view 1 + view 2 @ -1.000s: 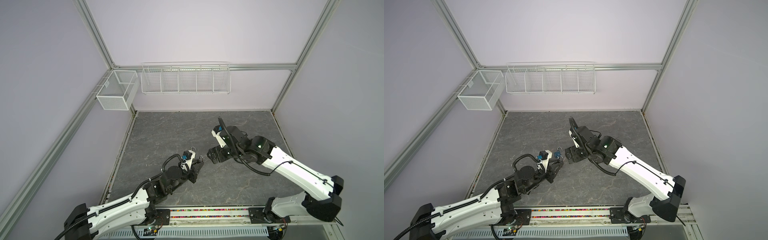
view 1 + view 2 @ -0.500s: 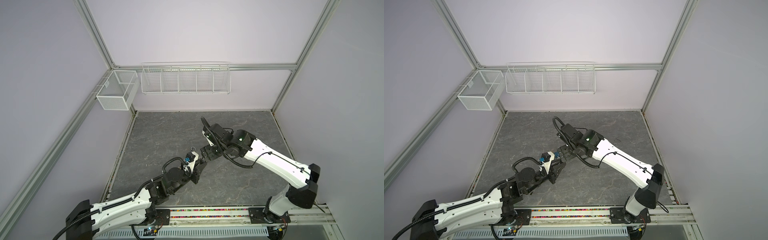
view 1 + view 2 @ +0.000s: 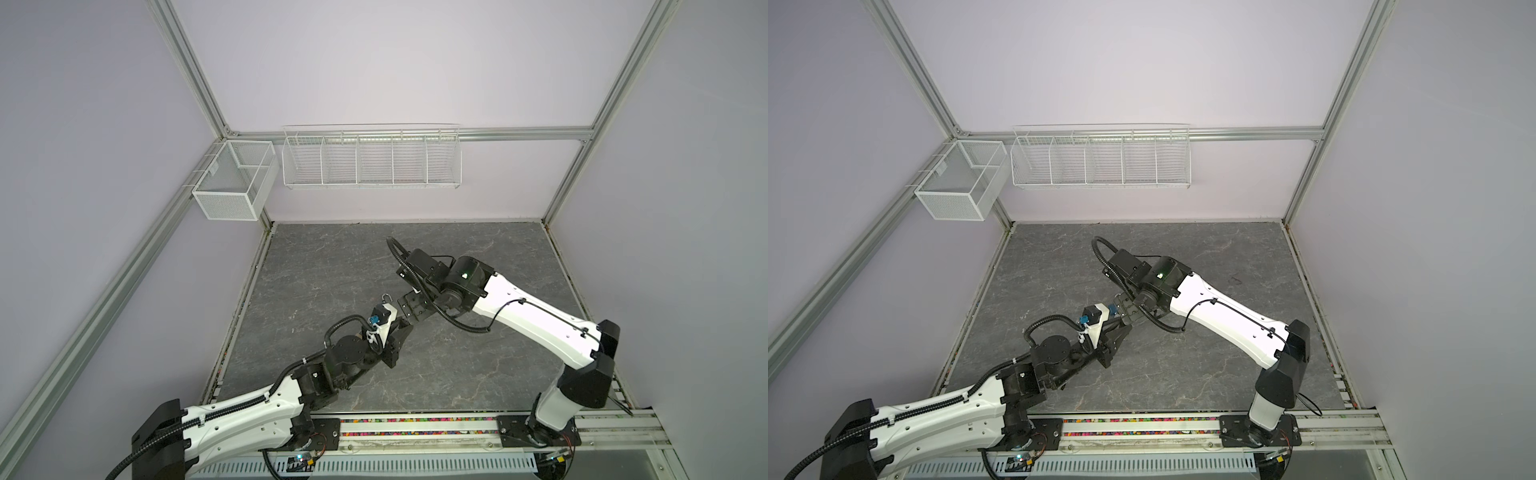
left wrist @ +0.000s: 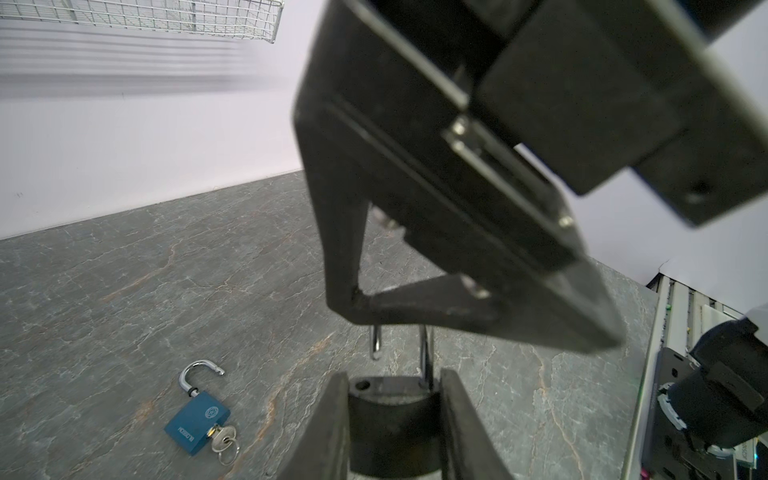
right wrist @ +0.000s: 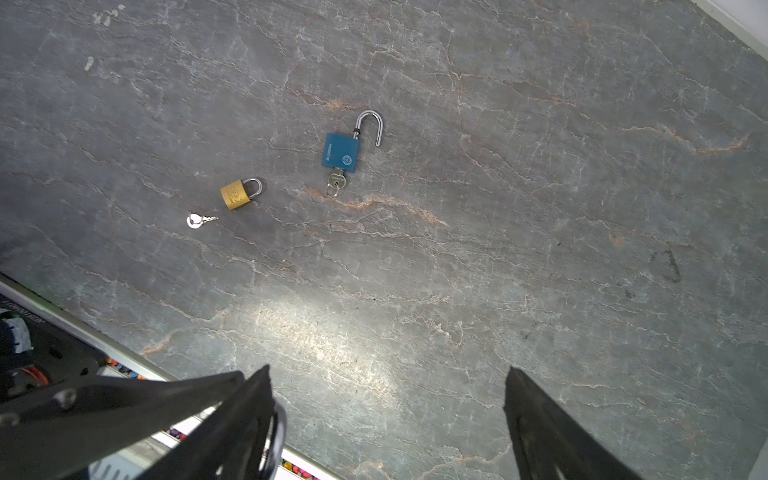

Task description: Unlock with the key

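Asking: What has changed over the grey table [image 3: 332, 266] in the last second?

Answering: My right arm [image 3: 536, 328] has swung in from the right of the frame to its centre, in both top views. My left arm [image 3: 249, 415] has hardly shifted; it reaches from the lower left to that same spot.

Asking: And the tools?

Answering: My right gripper [image 5: 388, 370] stands wide apart, nothing between its fingers, now close against the lock I hold up. My left gripper [image 4: 395, 374] is clamped on the body of a dark padlock [image 4: 390, 428], raised off the table at mid-frame. One leg of its shackle [image 4: 426, 353] sits clear of its hole, so I judge this lock already open; I see no key in it. The shackle's top is hidden behind the right gripper.

Asking: So what is left?

Answering: On the table lie a blue padlock [image 5: 340, 151], shackle swung open, key [image 5: 336, 180] in it, and near it a brass padlock [image 5: 239, 192], shut, its small key [image 5: 197, 219] loose just beside it. I read the right arm's arrival as a handover or a tug on the shackle; the brass one probably comes next.
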Available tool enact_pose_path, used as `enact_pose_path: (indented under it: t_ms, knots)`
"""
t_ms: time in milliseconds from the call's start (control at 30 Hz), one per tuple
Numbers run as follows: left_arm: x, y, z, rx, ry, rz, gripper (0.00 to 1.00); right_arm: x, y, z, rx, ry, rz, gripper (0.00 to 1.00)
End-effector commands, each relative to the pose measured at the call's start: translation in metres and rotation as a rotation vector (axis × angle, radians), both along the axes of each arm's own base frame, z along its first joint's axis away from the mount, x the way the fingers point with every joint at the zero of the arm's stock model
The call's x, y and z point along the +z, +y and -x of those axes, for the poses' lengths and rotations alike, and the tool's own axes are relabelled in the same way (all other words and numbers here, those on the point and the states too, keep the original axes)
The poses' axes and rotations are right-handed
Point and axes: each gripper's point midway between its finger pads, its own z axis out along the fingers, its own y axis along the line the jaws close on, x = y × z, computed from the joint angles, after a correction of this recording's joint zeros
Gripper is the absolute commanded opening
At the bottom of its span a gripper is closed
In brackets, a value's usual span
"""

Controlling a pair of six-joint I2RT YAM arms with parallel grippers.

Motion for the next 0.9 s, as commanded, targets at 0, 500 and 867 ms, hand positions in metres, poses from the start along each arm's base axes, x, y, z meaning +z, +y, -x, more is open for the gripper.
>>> enact_pose_path:
  t_ms: [0,500,867]
  knots:
    - [0.007,0.003,0.0,0.009,-0.033,0.027,0.0,-0.001,-0.014,-0.003,-0.001,-0.01,0.079,0.88]
    - [0.01,0.005,0.005,-0.014,-0.075,0.029,0.0,-0.007,-0.022,0.015,0.065,0.06,0.019,0.89]
    - [0.011,0.001,0.008,-0.042,-0.086,0.027,0.0,0.02,-0.02,0.011,0.082,-0.015,-0.059,0.88]
